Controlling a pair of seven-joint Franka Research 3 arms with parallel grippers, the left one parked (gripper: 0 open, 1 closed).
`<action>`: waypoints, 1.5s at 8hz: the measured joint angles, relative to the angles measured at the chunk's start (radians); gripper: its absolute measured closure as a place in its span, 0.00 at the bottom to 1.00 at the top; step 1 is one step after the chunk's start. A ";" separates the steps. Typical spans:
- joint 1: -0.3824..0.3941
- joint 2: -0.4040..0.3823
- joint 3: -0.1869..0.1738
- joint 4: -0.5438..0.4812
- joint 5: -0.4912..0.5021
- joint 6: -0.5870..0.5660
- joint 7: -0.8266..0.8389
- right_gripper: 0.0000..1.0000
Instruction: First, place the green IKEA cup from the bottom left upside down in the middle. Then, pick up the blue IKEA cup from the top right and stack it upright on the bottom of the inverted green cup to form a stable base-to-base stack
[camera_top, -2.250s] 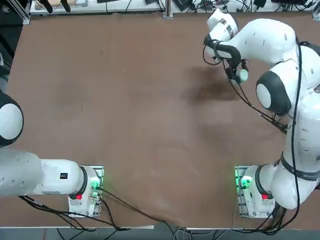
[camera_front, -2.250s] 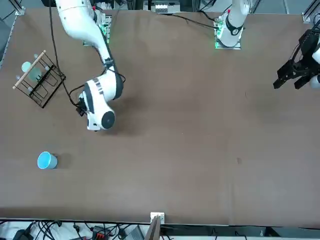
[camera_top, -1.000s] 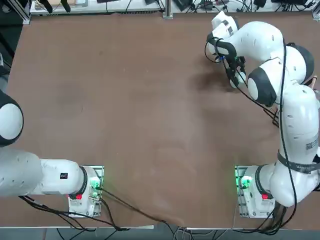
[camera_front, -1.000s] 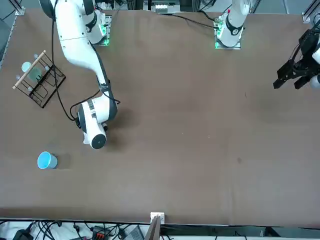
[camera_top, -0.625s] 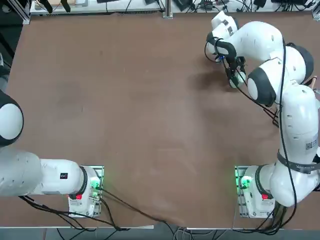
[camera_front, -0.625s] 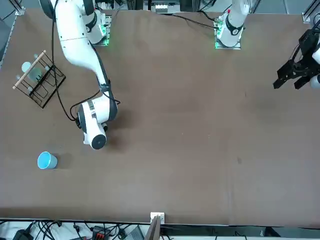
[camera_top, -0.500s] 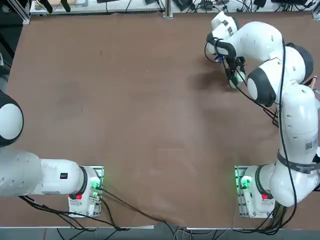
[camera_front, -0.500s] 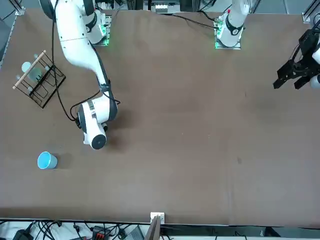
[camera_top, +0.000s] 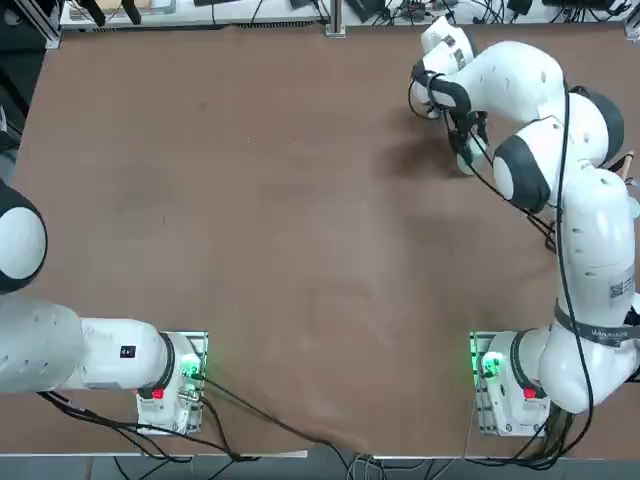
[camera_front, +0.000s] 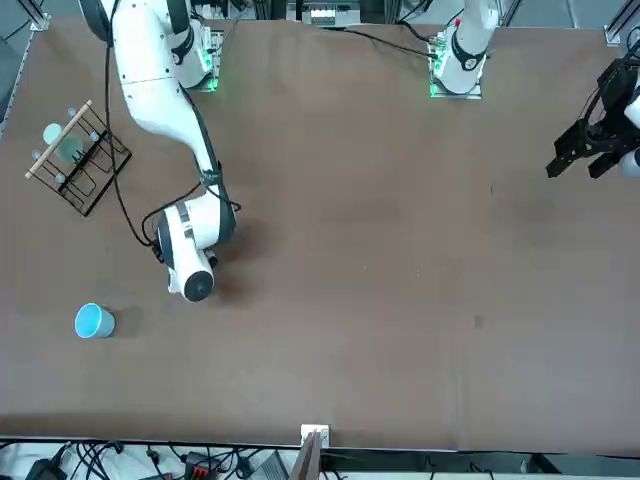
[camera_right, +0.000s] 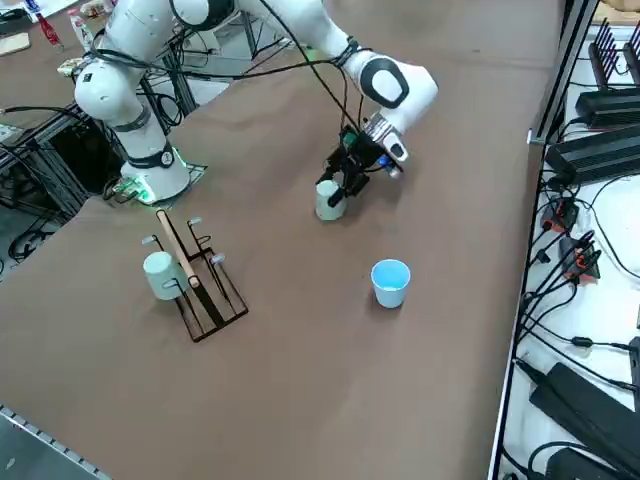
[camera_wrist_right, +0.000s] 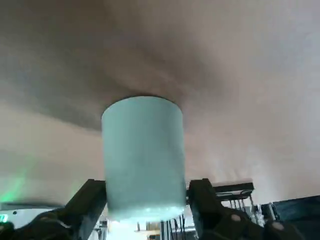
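Brown tabletop (camera_right: 300, 400) fills most of my views, with cables and black equipment boxes (camera_right: 600, 150) along its far edge. I have the right gripper (camera_wrist_right: 147, 185) over the far right part of the table. Its two fingers stand apart on either side of the green cup (camera_wrist_right: 144, 145), very near its walls, and I read them as opened around it rather than clamping. The cup's body reaches out past the fingertips towards the table; I can't tell for certain whether its lower end touches down.

My guess is that it's mouth-down, since the task wants its base uppermost as a platform. Opened fingers would fit letting it go there, and drawing straight back off it would avoid tipping it. Brushing a wall on the way out is the risk.

The blue cup (camera_right: 390, 284) stands upright by itself, well apart from the fingers, farther from the arm's base and out to my right. Mouth-up is how it should finish, so it shouldn't need turning, only lifting and centring.

Also to the right of the fingers, but nearer the base, a black wire rack (camera_right: 212, 312) with a wooden bar (camera_right: 178, 249) bears another pale green cup (camera_right: 163, 275).

I can read no brand on either task cup. The arm carries a small printed label (camera_top: 621, 288), which I can't make out.
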 joint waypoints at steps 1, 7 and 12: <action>0.002 -0.003 0.001 0.047 0.000 0.000 0.000 0.00; 0.007 -0.150 -0.009 0.148 0.048 -0.071 -0.091 0.00; -0.194 -0.195 -0.028 0.209 0.137 0.052 -0.221 0.00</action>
